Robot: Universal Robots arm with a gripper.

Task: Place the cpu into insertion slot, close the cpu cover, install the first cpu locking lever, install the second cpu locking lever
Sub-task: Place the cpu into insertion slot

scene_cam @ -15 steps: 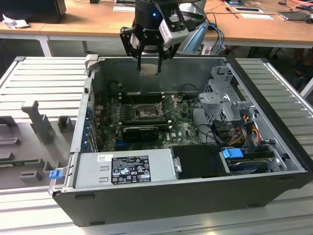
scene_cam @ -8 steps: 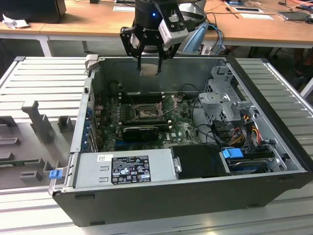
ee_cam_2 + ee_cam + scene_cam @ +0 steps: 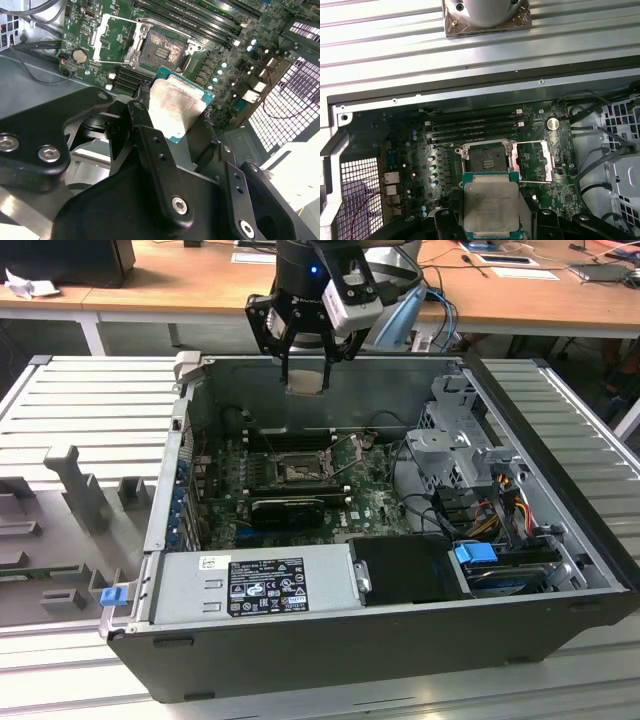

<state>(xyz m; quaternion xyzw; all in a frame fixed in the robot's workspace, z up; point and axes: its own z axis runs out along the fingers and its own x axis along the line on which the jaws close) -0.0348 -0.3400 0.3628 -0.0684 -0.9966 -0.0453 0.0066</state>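
My gripper [image 3: 304, 368] hangs above the open computer case, near its far wall, and is shut on the cpu [image 3: 303, 380]. In both wrist views the cpu [image 3: 177, 107] [image 3: 490, 202] lies flat between the black fingers [image 3: 145, 127], silver-grey face showing, with a green edge. Beneath and ahead of it the insertion slot [image 3: 487, 161] [image 3: 162, 50] [image 3: 297, 472] lies bare, a dark square in a silvery rim on the motherboard. The cpu cover [image 3: 536, 161] [image 3: 117, 40] is swung open beside the slot. Thin wire levers [image 3: 532, 143] stand out along the cover.
Memory slots [image 3: 470, 125] run along both sides of the socket. A power supply [image 3: 255, 583] fills the case's near side. A drive cage [image 3: 455, 440] with cables is at the exterior view's right. A grey fixture tray [image 3: 70, 500] lies at that view's left.
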